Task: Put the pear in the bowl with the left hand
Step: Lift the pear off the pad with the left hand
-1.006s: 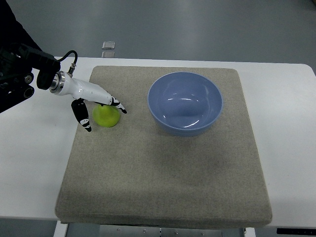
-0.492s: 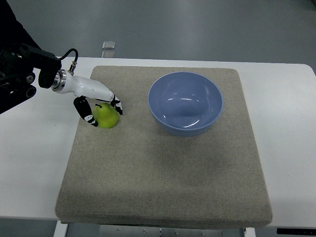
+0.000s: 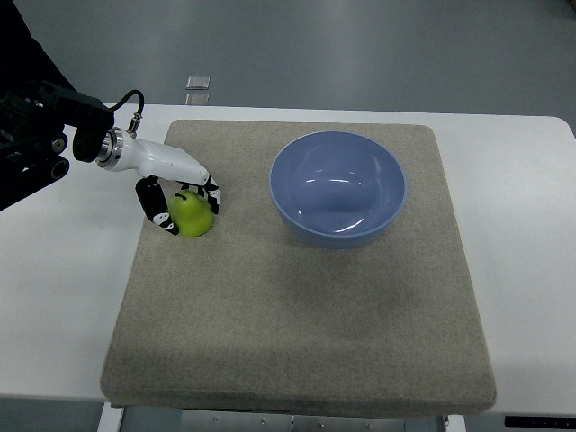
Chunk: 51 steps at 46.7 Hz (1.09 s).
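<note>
A yellow-green pear [image 3: 192, 215] sits on the grey mat [image 3: 297, 297] near its left edge. My left hand [image 3: 186, 207] reaches in from the upper left, white with black fingertips, and its fingers are curled around the pear, thumb on the left side and the others on the right. The pear still rests on the mat. A blue bowl [image 3: 337, 187] stands empty to the right of the pear, a short gap away. The right hand is out of sight.
The mat lies on a white table [image 3: 522, 225] whose edges show on both sides. A small clear object [image 3: 198, 83] lies at the table's far edge, above the hand.
The left hand's fingers have drawn in from a spread pose above the pear to a closed wrap around it. The pear has barely moved.
</note>
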Tool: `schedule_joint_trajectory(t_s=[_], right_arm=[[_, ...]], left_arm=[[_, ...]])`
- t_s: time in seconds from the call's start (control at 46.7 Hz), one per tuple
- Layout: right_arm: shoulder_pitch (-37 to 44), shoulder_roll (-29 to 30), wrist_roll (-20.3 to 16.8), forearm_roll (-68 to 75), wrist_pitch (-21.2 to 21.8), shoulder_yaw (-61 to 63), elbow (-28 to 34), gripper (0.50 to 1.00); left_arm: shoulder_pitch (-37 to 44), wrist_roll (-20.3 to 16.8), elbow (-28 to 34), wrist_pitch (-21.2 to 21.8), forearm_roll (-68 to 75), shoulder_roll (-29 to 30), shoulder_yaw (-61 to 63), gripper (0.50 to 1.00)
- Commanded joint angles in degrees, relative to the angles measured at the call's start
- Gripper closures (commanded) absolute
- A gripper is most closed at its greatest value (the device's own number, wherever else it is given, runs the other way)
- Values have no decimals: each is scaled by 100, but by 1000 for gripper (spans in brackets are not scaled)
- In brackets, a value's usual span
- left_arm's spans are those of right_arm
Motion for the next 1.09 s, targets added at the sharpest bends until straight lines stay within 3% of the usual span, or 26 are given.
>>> schedule_joint_trajectory(t_s=[0.0, 1.07], right_arm=[[0, 0, 0, 0, 0, 0, 0, 574], [0, 0, 0, 0, 0, 0, 0, 574]], left_arm=[[-29, -2, -4, -5, -16, -14, -14, 1000], [-741, -10, -65, 21, -429, -49, -1139, 1000]])
